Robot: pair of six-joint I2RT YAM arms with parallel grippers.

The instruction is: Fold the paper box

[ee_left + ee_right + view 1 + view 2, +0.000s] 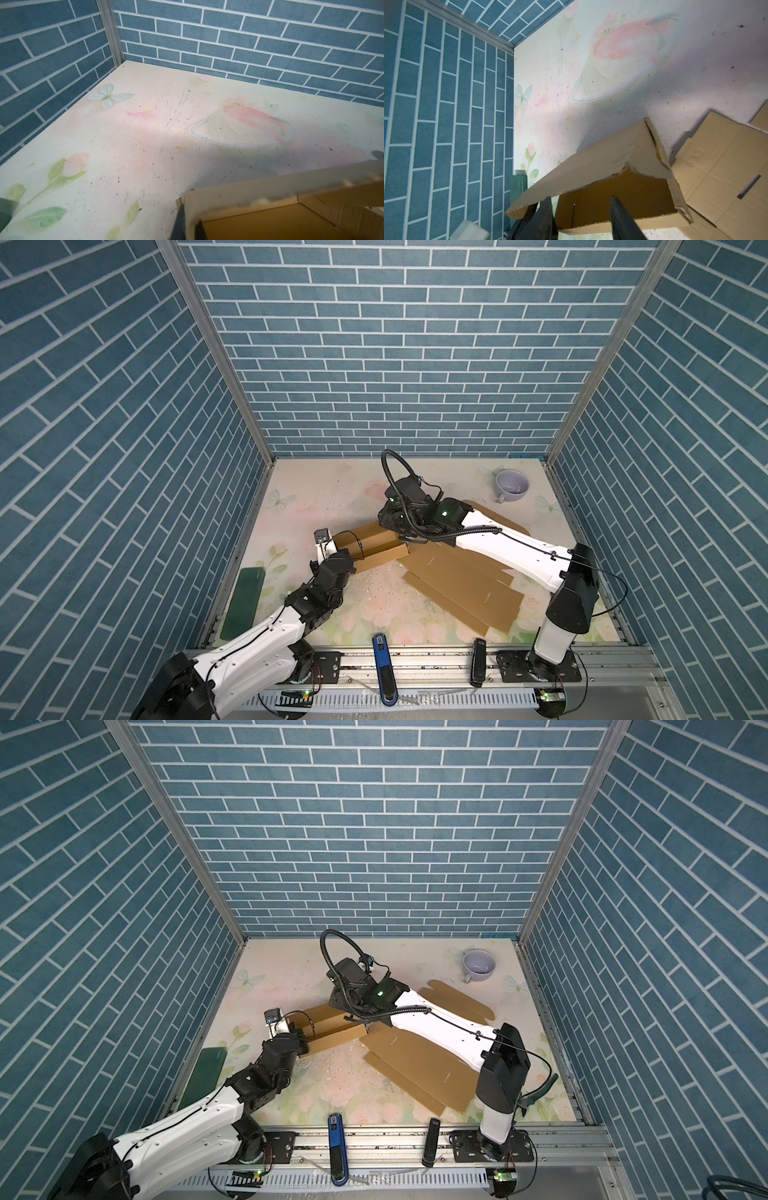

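Closest to the viewer, a blue tool (382, 668) and a black tool (478, 662) lie across the metal rail (432, 655) at the front of a floral table (328, 489), with a green block (243, 601) at the left edge. Just beyond them the paper box (461, 589), a brown cardboard blank, lies near the middle and right of the table. Its near panels are flat, and the right arm stretches over them. Farther back and left, part of the blank stands up as a long open trough with nothing visible inside. The left gripper (190, 225) is pinched tight on the worn top edge at the trough's left end. The right gripper (581, 220) sits at the trough's other end, its two dark fingers (548, 216) about half apart with a raised flap in front of them, gripping nothing. From here the unheld flap may spring back flat, since only one end is held. The frayed edge could tear or slip out of the left pinch if pulled, and the right arm could drag the flat panels beneath it. In the far right corner, well apart from the box, stands a pale mug (512, 485) that looks empty
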